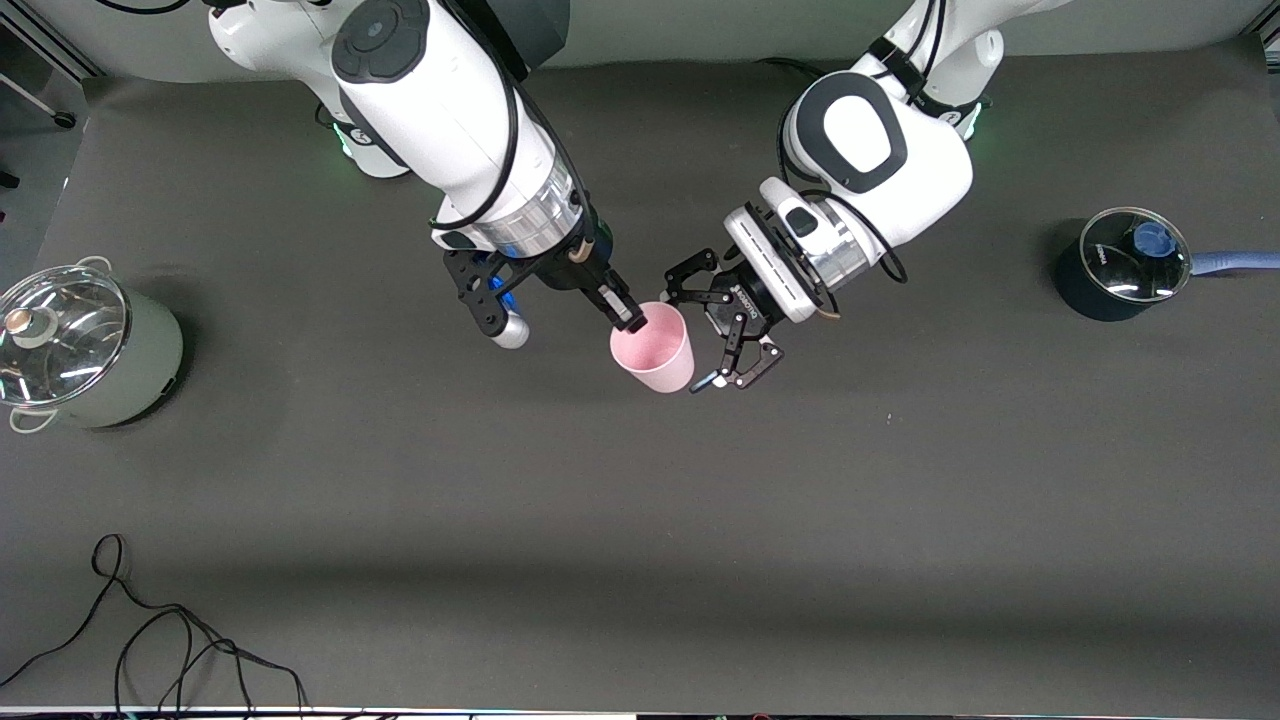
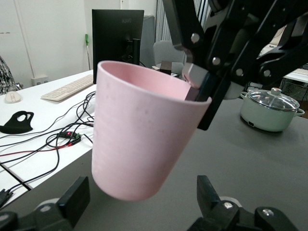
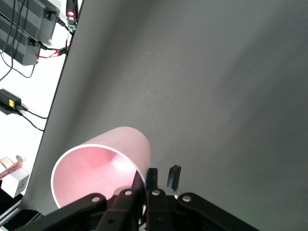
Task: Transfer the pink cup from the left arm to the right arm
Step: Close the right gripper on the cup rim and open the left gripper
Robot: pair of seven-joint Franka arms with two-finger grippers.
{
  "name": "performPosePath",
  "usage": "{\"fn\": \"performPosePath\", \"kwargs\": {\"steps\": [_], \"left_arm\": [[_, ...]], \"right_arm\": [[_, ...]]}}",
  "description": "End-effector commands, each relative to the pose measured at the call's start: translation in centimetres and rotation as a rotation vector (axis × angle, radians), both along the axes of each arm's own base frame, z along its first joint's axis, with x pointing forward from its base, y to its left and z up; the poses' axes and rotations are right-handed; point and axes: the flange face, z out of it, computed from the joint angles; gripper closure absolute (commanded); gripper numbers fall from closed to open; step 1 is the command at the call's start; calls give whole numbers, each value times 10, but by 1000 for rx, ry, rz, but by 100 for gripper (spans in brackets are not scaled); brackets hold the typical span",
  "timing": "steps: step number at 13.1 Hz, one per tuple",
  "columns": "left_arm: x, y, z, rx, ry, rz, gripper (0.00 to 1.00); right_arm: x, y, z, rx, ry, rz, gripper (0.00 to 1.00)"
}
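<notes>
I saw the pink cup above mid-table, its rim pinched by my right end effector; the left end effector, at the cup's 3 o'clock, was spread. I judged it should retreat straight, without brushing the cup.

You're looking at 2 white jointed arms w/ dark grey oval joint caps & black cables along the shells. Right arm: banded silver metal wrist cuff, then a black bracket w/ a silver cylinder; right gripper has long straight black block fingers w/ silver screws. Left arm: white ribbed wrist disc, silver ring; left gripper is black skeletal linkage, small white lettering on its body.
</notes>
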Motion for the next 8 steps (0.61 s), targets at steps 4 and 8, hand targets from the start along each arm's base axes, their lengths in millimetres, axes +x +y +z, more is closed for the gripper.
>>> {"fn": "performPosePath", "kwargs": {"steps": [4,8], "left_arm": [[28,32,-27,-14,60,69,1],[61,92,-50,-34,100,142,1]], "right_arm": [[19,-25,13,-8,-36,-18,100],[33,-59,12,-63,-43,103,100]]}}
